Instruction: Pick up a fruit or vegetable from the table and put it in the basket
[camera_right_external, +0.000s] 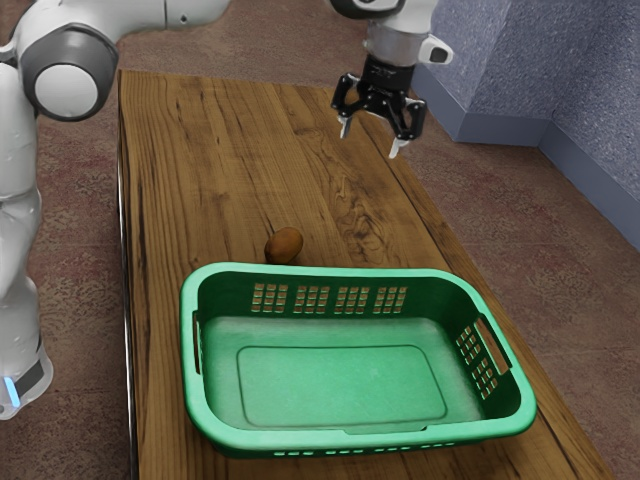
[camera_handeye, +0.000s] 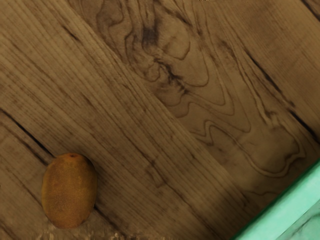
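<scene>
One wooden table (camera_right_external: 220, 150) lies under one green basket (camera_right_external: 300, 440); the table's near end is cut off by the exterior view's lower edge. One white arm (camera_right_external: 15, 150) rises to the exterior view's left of the basket, its upper parts cut off by the top edge. The basket has two handle slots, one at each end; its outer walls are mostly hidden, and in the wrist view one piece of it appears, cut off at the corner. One black claw (camera_right_external: 370, 142) hangs above the table, beyond the basket's far long side, released, its two fingers spread apart. One brown oval fruit (camera_right_external: 284, 245) rests on the wood outside the basket, near that same side.
</scene>
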